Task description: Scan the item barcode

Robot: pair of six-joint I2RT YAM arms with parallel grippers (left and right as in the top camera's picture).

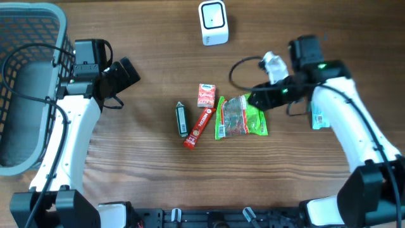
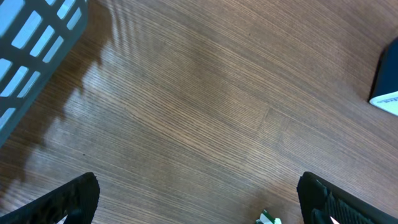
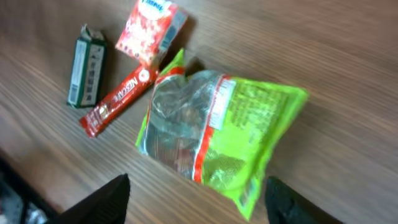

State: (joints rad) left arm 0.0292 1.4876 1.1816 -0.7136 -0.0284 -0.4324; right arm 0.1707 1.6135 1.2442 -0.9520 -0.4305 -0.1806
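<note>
Four items lie mid-table: a green snack bag [image 1: 240, 116], a small red carton [image 1: 205, 95], a red stick sachet [image 1: 199, 126] and a dark green pack [image 1: 181, 118]. A white scanner [image 1: 213, 22] stands at the far edge. My right gripper [image 1: 256, 100] hovers at the bag's right end, open. In the right wrist view the green bag [image 3: 224, 130] lies just ahead of the right gripper [image 3: 199, 205], its lower corner reaching between the fingers, ungripped. My left gripper [image 1: 130, 73] is open over bare wood, left of the items and beside the basket, as the left gripper [image 2: 199, 208] shows in its own view.
A grey plastic basket [image 1: 31, 82] fills the far left; its corner [image 2: 31, 50] shows in the left wrist view. A pale blue packet [image 1: 317, 117] lies inside the bend of my right arm. A cable loops near the right wrist [image 1: 237, 73].
</note>
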